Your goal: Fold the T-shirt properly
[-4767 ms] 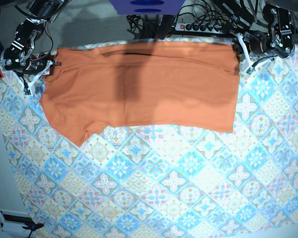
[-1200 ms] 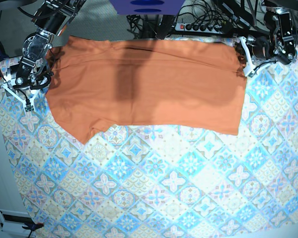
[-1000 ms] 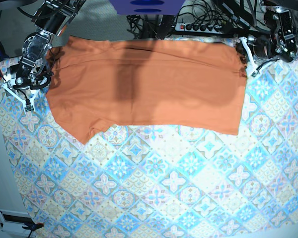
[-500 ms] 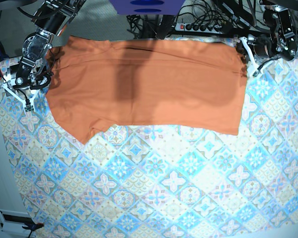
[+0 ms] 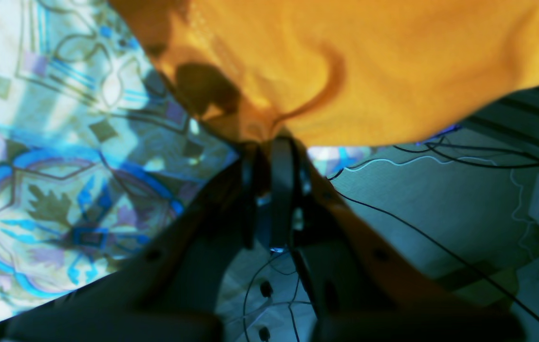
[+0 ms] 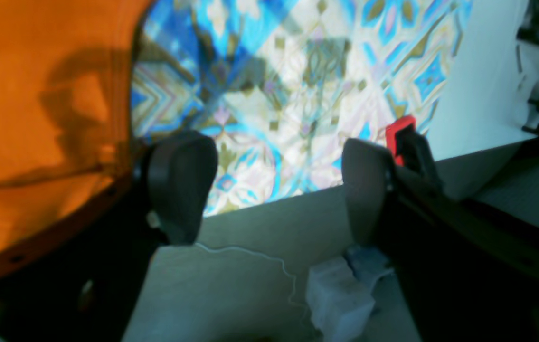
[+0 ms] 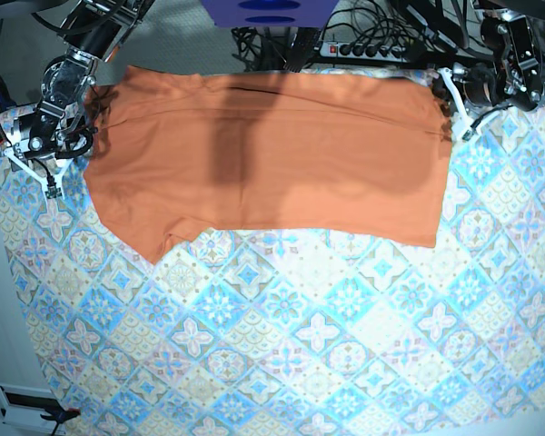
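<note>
Orange T-shirt (image 7: 263, 159) lies spread flat along the far edge of the desk (image 7: 327, 354), on the patterned tablecloth (image 7: 282, 336). Left hand (image 5: 269, 147) is clamped on the shirt's hem at the far right corner. Right hand (image 6: 278, 185) stands with fingers (image 6: 181, 183) wide apart at the far left edge, beside the shirt, holding nothing.

The lower half of the base frame is bare tablecloth (image 7: 327, 345) — open room for a gripper to sweep across. The T-shirt (image 7: 263, 154) fills the upper band from left to right. Along the top edge, a power strip (image 7: 372, 50) and tangled cables (image 7: 263, 41) crowd the space behind the table — little passage there.
</note>
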`<state>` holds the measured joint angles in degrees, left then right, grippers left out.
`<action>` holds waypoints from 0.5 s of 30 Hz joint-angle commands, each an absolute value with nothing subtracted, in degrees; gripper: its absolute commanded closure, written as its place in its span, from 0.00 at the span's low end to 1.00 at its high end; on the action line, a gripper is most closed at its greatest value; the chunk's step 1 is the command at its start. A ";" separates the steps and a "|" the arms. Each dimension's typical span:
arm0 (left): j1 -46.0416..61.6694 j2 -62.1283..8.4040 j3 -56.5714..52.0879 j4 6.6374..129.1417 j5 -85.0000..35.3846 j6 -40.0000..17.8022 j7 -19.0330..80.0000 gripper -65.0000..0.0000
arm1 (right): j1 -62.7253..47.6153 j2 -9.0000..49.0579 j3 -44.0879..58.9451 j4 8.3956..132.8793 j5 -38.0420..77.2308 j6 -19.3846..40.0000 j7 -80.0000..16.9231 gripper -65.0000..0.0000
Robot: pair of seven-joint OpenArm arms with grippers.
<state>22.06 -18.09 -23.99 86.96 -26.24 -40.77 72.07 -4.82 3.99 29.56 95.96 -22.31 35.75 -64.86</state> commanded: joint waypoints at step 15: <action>20.53 -16.22 -24.13 87.08 -24.40 -40.00 71.78 1.00 | -5.93 4.79 29.76 97.36 -22.46 35.38 -64.57 0.34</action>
